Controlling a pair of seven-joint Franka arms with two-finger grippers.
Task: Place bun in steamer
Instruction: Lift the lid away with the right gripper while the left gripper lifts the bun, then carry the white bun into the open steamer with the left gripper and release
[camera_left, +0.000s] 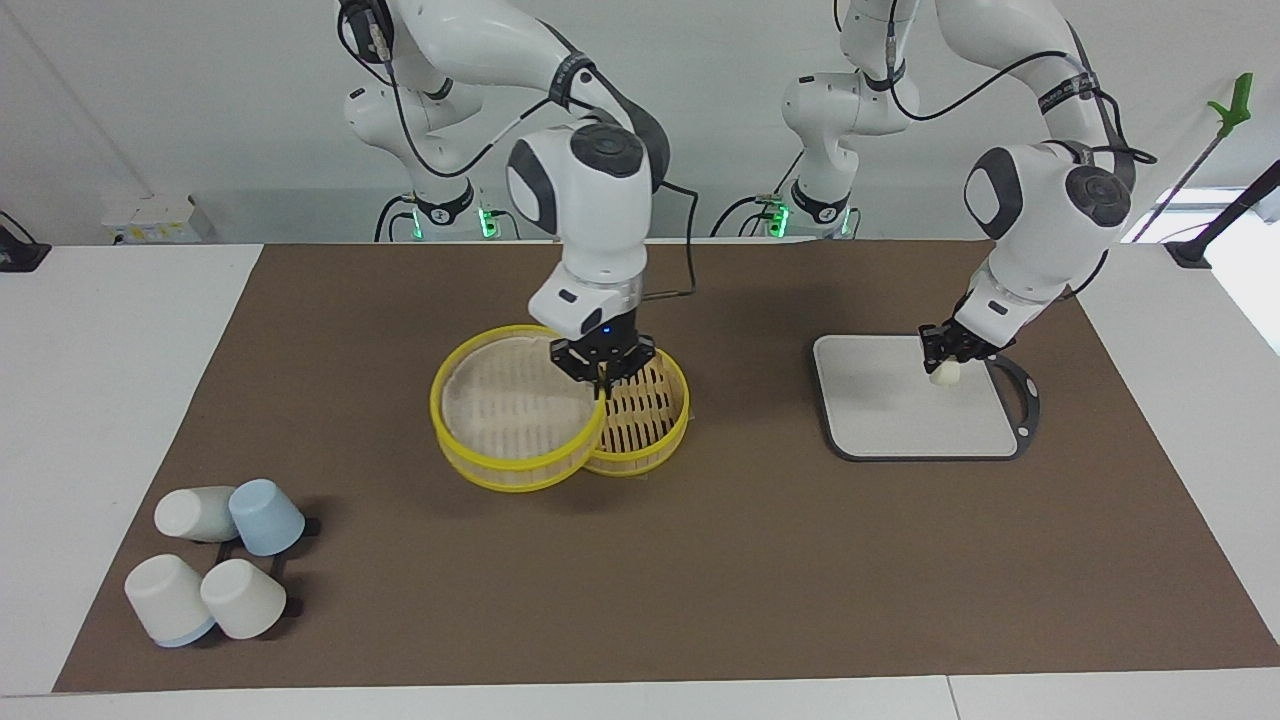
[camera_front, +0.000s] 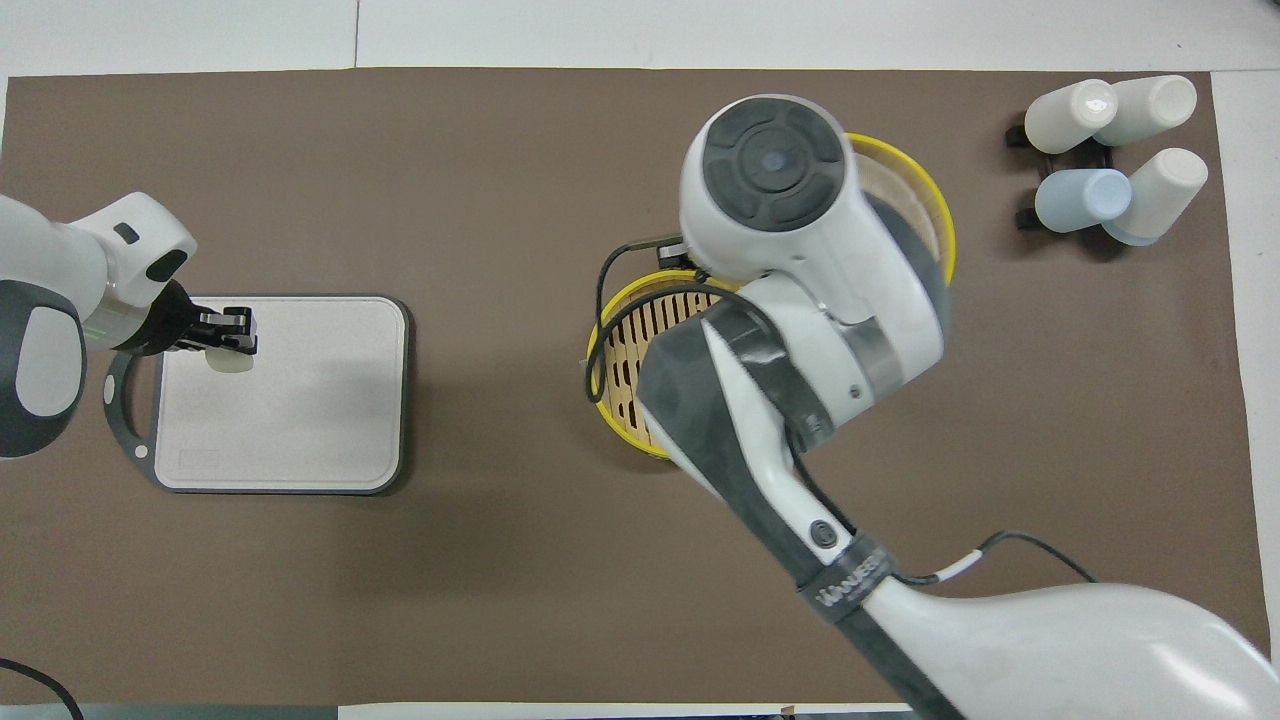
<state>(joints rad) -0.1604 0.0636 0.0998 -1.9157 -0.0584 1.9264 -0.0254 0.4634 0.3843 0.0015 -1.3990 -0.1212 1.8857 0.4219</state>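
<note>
The steamer's two yellow-rimmed tiers are apart. The lower tier stands on the mat at mid-table, its slatted bottom open to view. My right gripper is shut on the rim of the upper tier and holds it up, shifted toward the right arm's end and still overlapping the lower tier. In the overhead view the hand hides most of this gripper; a bit of it and part of the upper tier show. My left gripper is shut on the small cream bun and holds it well above the grey board. The overhead view shows the left gripper with the bun as well.
The grey board lies toward the left arm's end. Several white and blue cups lie on a black rack at the right arm's end, farther from the robots; they also show in the overhead view. A brown mat covers the table.
</note>
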